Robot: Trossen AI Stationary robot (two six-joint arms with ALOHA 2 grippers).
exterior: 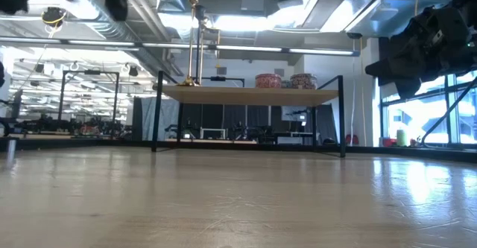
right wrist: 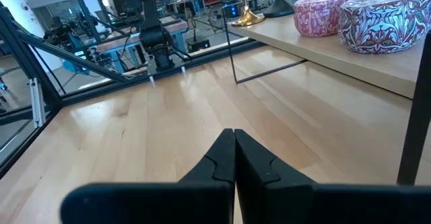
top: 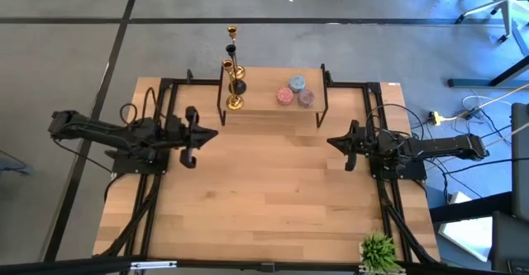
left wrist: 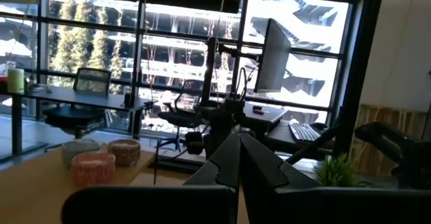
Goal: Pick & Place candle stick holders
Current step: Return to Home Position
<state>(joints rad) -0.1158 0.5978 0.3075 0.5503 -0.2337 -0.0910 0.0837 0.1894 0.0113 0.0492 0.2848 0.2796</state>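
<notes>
On the left, the left gripper (top: 207, 135) hangs over the table (top: 273, 217) just short of the shelf's near left leg, its fingers pressed together and holding nothing. Past it, the shelf (top: 264, 85) stands at the far side of the table. At the shelf's left end the gold-footed candlestick (top: 235, 102) sits close to the near edge, and the dark-footed candlestick (top: 239, 86) is just behind it, both upright. Three round tins (top: 297, 83) are grouped toward the right end. The right gripper (top: 337, 143) waits near the shelf's right leg, its fingers also closed and empty. A small plant (top: 378, 250) is at the near right corner.

The job looks done, so the risk is in the retreat. If the left arm swings wide and knocks that leg, the tall thin candlesticks could topple. They stand so close together that one would likely take the other down.
</notes>
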